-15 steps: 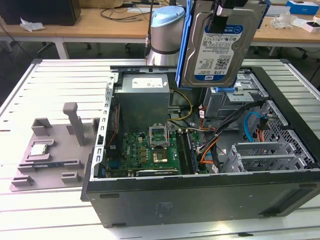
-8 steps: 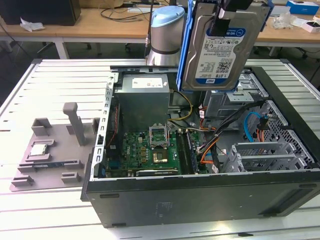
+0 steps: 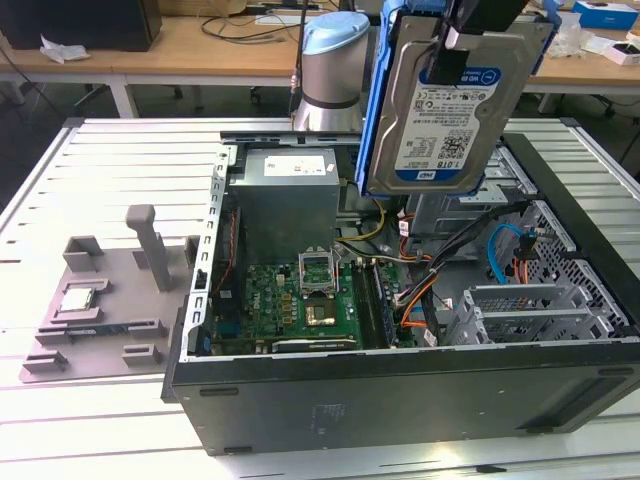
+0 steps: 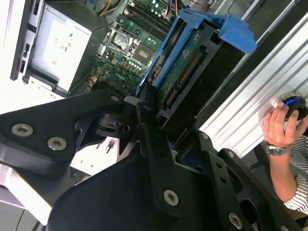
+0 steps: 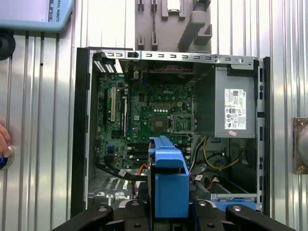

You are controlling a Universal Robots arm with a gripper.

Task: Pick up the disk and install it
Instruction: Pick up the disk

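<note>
The disk (image 3: 445, 100), a silver hard drive with a blue-and-white label and a blue plastic frame, hangs upright in the air above the open computer case (image 3: 400, 400). My gripper (image 3: 458, 45) is shut on its upper edge. In the second wrist view the disk (image 4: 192, 62) shows its green circuit side and connector, with the black fingers (image 4: 147, 120) clamped on the blue frame. In the first wrist view the frame's blue edge (image 5: 168, 183) sits between the gripper's links, over the case's cable area.
Inside the case lie the motherboard (image 3: 300, 300), the grey power supply (image 3: 285, 190), cables and metal drive cages (image 3: 540, 310). A grey fixture plate (image 3: 100, 290) with a processor chip (image 3: 80, 298) lies at the exterior view's left. A person's hand (image 4: 281, 120) rests on a button.
</note>
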